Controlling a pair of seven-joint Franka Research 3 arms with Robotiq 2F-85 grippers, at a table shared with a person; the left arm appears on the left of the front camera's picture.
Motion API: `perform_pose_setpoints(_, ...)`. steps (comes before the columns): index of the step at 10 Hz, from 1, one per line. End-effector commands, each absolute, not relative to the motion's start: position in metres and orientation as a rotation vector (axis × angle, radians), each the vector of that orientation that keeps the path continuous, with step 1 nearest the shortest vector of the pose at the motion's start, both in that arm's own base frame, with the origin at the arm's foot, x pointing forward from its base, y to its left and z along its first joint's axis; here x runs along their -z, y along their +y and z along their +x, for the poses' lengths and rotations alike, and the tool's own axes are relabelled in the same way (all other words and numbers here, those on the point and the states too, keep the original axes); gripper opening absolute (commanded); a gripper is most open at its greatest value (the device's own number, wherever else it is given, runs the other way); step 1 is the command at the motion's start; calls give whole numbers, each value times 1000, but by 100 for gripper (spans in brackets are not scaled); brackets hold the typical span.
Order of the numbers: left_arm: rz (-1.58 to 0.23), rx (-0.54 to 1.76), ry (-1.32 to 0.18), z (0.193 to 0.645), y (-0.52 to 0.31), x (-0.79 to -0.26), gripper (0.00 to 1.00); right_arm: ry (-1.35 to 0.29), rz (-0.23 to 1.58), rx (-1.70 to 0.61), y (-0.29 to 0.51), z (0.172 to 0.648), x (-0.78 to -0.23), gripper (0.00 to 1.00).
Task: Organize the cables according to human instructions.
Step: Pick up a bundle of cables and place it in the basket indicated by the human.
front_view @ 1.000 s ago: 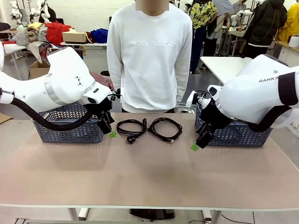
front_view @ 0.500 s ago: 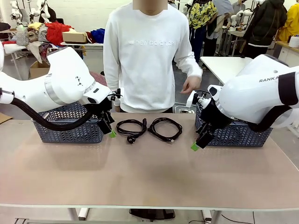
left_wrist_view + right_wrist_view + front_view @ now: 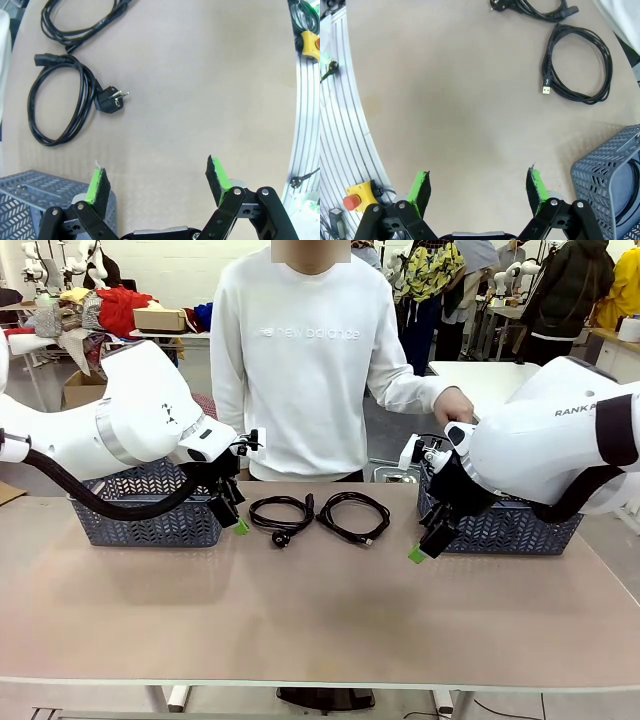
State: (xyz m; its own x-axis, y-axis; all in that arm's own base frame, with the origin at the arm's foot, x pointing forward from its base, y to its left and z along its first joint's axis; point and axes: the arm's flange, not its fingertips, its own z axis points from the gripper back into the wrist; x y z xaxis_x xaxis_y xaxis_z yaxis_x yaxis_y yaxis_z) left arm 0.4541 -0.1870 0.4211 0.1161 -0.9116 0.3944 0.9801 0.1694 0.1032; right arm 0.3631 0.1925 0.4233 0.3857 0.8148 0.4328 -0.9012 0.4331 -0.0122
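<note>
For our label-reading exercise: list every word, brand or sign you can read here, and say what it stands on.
"new balance": on the person's white sweatshirt.
"RANKA": on the right arm, on its white shell.
Small black mark on the left arm: too small to read.

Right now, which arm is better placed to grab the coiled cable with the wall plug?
Left. The open left gripper hovers right beside the wall-plug cable. The open right gripper sits farther off, beyond the USB-tipped cable.
</note>
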Motion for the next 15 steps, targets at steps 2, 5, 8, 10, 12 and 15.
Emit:
perform_pose_setpoints(2,-197,1397,-415,454,-187,-421,100,-407,238,-1102,192,363,-423,100)
perform_pose_setpoints(5,-197,1397,-415,454,-187,-421,100,-407,238,-1102,192,363,-423,100)
perform_pose_setpoints(8,-197,1397,-415,454,-187,-421,100,-407,238,-1102,192,363,-423,100)
perform_pose_setpoints(10,-197,1397,-415,454,-187,-421,100,-393,235,-1100,197,374,-426,100)
perform_pose_setpoints(12,-197,1397,-415,454,-187,-421,100,-355,236,-1094,208,402,-427,100)
perform_pose_setpoints(15,-197,1397,-415,454,-187,-421,100,-300,220,-1077,231,454,-424,100)
